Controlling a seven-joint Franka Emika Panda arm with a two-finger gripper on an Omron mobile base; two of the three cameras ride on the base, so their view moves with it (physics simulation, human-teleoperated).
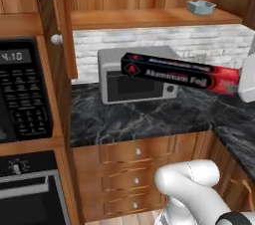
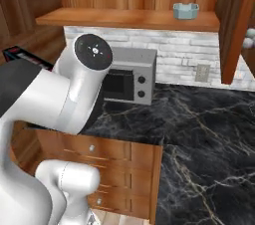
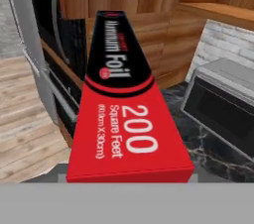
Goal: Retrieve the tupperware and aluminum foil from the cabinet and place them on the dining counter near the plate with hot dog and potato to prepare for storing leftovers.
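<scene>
The aluminum foil (image 1: pixel 179 73) box, black with a red end, hangs level in the air in front of the worktop. My gripper (image 1: pixel 239 82) is shut on its red end at the right edge of the left base view. In the hand view the aluminum foil (image 3: pixel 121 119) runs away from the camera, red end nearest, and hides the fingertips. The pale grey-blue tupperware (image 1: pixel 201 6) (image 2: pixel 186 10) sits at the right end of the cabinet shelf (image 1: pixel 149 17) (image 2: pixel 124 18). The dining counter and the plate are out of view.
A grey toaster oven (image 1: pixel 137 77) (image 2: pixel 130 80) stands on the black marble worktop (image 1: pixel 149 114) against white brick. Open cabinet doors (image 1: pixel 62 20) (image 2: pixel 234 25) flank the shelf. A black wall oven panel (image 1: pixel 20 94) is at left, and wooden drawers (image 1: pixel 137 169) lie below.
</scene>
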